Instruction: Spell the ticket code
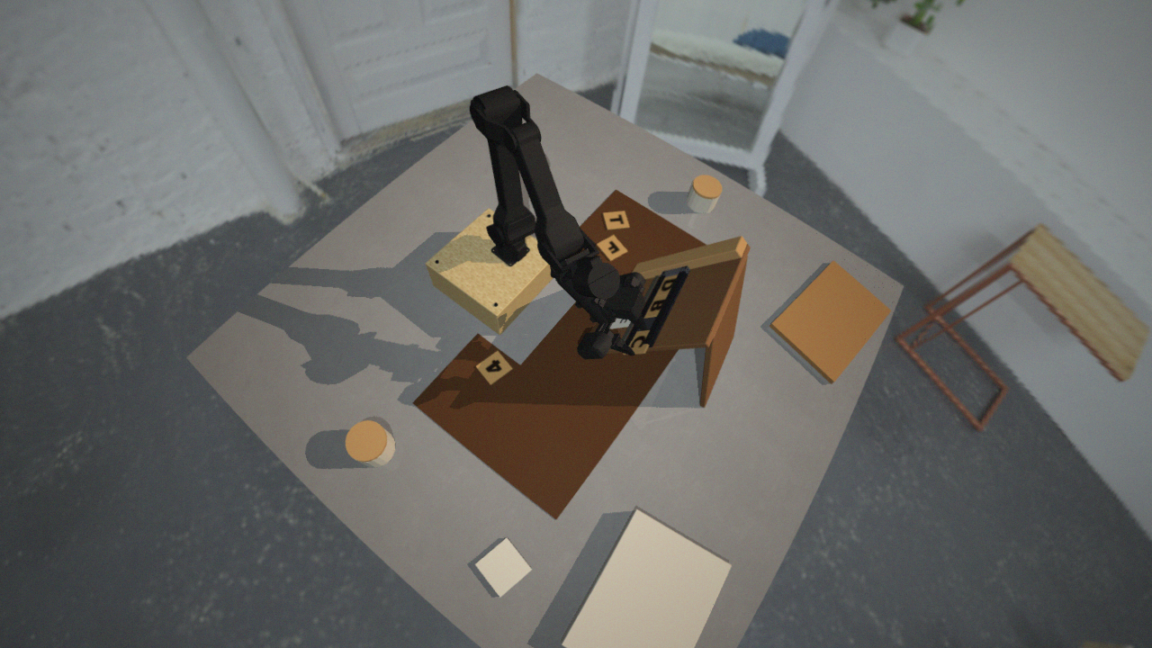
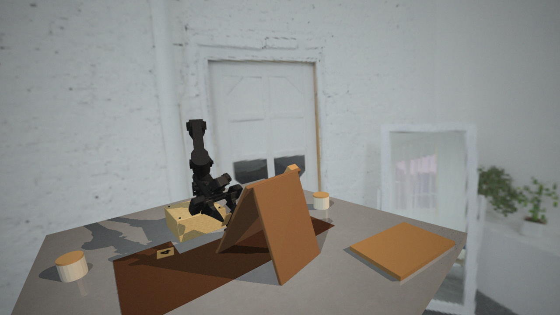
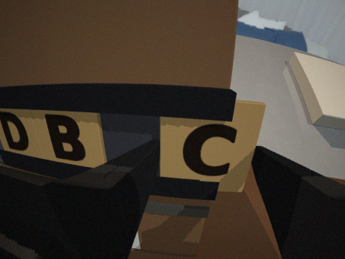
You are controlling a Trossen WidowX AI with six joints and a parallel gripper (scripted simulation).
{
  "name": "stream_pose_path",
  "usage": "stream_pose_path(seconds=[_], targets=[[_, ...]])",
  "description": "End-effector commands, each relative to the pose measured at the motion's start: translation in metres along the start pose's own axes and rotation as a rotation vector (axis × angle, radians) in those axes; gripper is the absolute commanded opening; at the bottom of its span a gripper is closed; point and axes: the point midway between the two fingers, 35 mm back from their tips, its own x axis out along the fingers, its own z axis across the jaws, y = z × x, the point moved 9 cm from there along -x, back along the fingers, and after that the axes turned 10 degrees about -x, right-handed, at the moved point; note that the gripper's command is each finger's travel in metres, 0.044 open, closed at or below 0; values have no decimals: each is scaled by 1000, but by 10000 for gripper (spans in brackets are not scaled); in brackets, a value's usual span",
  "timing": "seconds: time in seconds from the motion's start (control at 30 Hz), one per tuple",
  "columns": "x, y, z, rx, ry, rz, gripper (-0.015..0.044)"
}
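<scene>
Tile C Partway Into the Rail

Tile C [image 3: 211, 149] sits pinched in the gripper [image 3: 206, 183], whose jaws press on it from either side, and most of it lies within the dark letter rail [image 3: 120, 101] on the sloped board [image 1: 700, 301]. Its right edge sticks out past the rail's open end. Farther along the rail sit tile D [image 3: 16, 132] and tile B [image 3: 67, 137], touching each other, with a bare stretch of rail between B and C. On the brown mat [image 1: 531, 427] lie tile T [image 1: 616, 219], tile F [image 1: 612, 247] and tile 4 [image 1: 493, 366], all apart from the board on the counter [image 1: 402, 499].
</scene>
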Motion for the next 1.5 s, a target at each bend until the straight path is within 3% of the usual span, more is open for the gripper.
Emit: stream_pose_path(seconds=[0.0, 1.47], targets=[[0, 0, 3, 4, 0, 1, 0], [0, -4, 23, 5, -1, 0, 0]])
